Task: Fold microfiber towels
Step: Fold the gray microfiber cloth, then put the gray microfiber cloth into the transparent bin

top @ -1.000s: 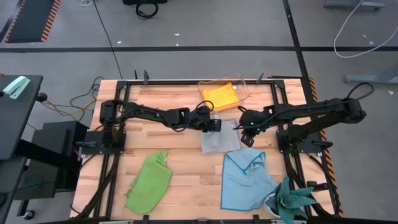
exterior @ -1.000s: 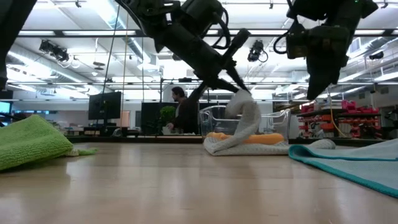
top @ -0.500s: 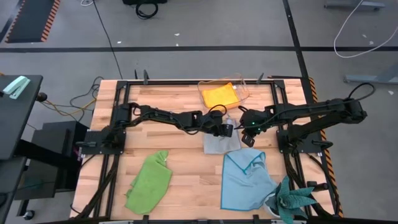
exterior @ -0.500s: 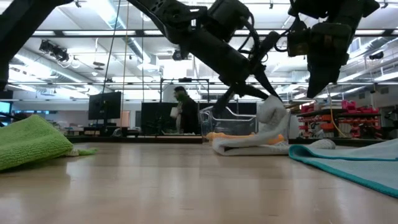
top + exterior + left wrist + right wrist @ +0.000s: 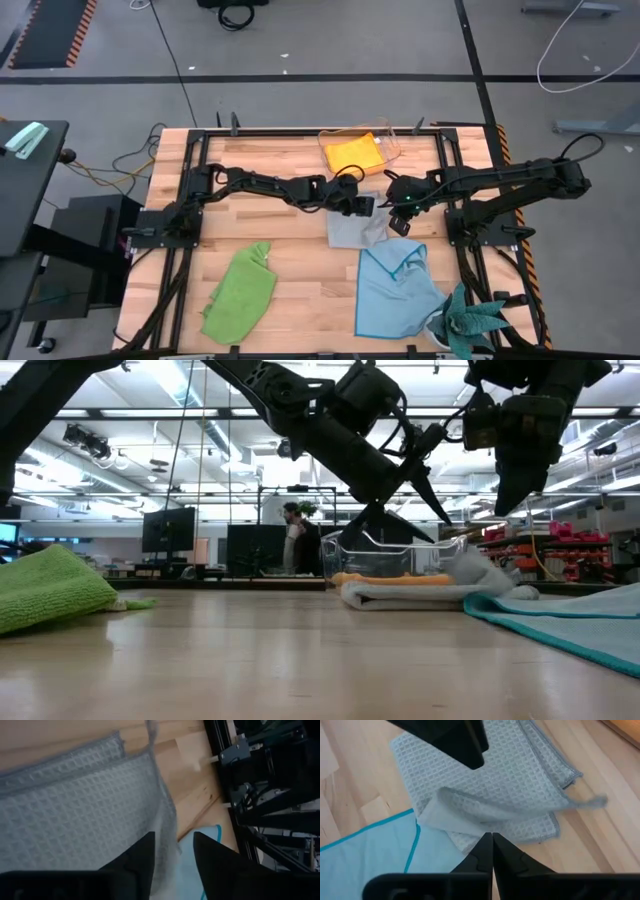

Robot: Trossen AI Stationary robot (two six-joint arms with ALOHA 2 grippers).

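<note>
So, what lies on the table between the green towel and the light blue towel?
Nothing: in the high view only bare wooden table shows between the green towel and the light blue towel.

We see wooden desk [image 5: 270,230], pale planks, black frame rails along both sides. Clear plastic box [image 5: 385,140] sits at far edge of desk; in low view its transparent wall [image 5: 385,550] rises behind desk surface. Teal spiky-leaved plant [image 5: 470,322] stands at near right corner of desk. Grey floor around desk, black cable [image 5: 175,60] trailing across it, white cable [image 5: 580,50] looped at far right. In low view we note person [image 5: 295,540] standing in room beyond, beside dark monitors [image 5: 168,528].
</note>
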